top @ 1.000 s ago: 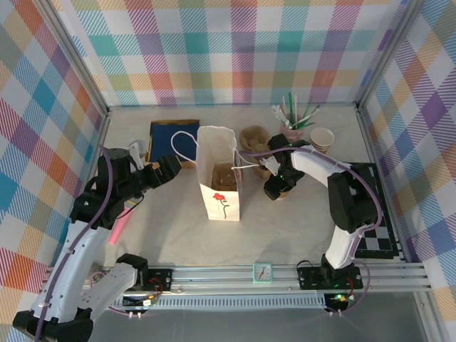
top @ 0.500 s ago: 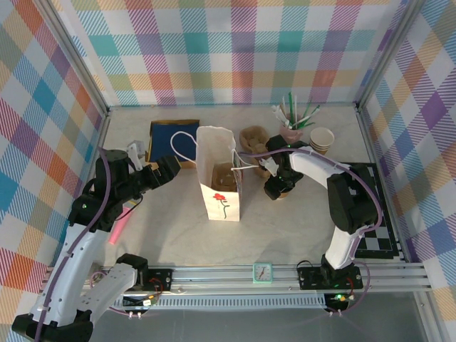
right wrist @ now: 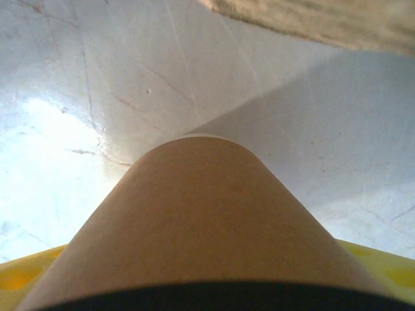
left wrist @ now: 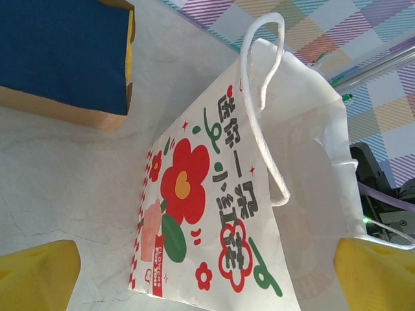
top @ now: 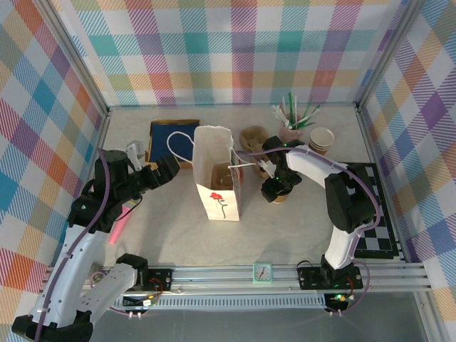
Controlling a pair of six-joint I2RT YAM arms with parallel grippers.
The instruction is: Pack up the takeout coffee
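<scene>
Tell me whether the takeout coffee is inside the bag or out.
Out. The takeout coffee sits in the right gripper, to the right of the flowered bag, not inside it.

**Paper bag walls off both grippers**

Ahead of the left gripper (top: 169,168), whose jaws stand wide, a strip of bare table (top: 164,221) runs up to the paper bag (top: 217,178). The bag's rope handle (left wrist: 262,103) loops off the facing side. The blue tray (top: 171,135) lies off to its left.

The right gripper (top: 276,191) clasps the takeout coffee (right wrist: 194,220), with the bag just to its left, mouth open upward. Beyond it stand the cup tray (top: 253,137), straw pot (top: 292,132) and stacked cups (top: 322,139). Bare table lies on its near side.
</scene>
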